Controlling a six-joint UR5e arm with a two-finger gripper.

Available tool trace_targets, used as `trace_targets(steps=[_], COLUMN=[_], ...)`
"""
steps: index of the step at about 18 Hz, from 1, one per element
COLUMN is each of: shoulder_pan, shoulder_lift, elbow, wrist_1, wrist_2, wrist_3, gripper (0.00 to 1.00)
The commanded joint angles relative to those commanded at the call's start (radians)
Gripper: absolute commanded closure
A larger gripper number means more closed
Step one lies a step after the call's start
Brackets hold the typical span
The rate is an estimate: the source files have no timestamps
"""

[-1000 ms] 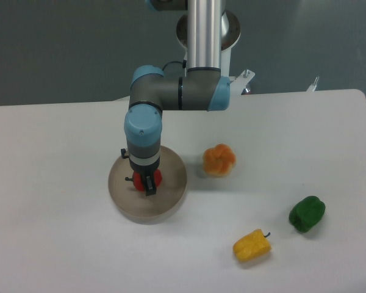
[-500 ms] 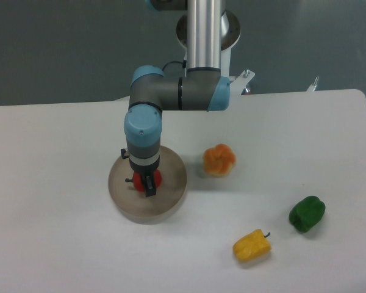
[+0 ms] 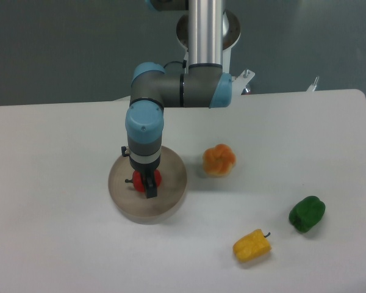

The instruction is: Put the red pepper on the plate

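Observation:
The red pepper (image 3: 156, 178) is over the middle of the round beige-grey plate (image 3: 171, 196), at the plate's surface or just above it. My gripper (image 3: 148, 185) comes straight down on the pepper and is opening around it, with red showing on either side of the dark front finger (image 3: 150, 189). The wrist hides the top of the pepper, and I cannot tell whether the pepper rests on the plate.
An orange lobed pepper (image 3: 218, 160) lies just right of the plate. A yellow pepper (image 3: 252, 245) and a green pepper (image 3: 307, 213) lie at the front right. The arm's base column stands at the table's back edge.
The arm's upper joints have shifted a few pixels up and to the right. The gripper and red pepper stay at almost the same spot over the plate.

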State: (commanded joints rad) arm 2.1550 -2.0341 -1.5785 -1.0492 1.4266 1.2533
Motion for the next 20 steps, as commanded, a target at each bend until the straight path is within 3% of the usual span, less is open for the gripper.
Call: trace_targets(steps=[3, 9, 16, 20], shoulder_pan=[0.061, 0.202, 0.299, 0.376], shoulder_lift=[0.031, 0.035, -0.014, -0.018], elbow=[0.023, 0.08, 0.21, 0.25], wrist_1=[-0.005, -0.002, 0.005, 0.002], wrist_2=[0.008, 0.0, 0.005, 0.005], wrist_3=[-0.003, 0.012, 0.021, 0.126], gripper=[0.0, 0.0, 0.0, 0.0])
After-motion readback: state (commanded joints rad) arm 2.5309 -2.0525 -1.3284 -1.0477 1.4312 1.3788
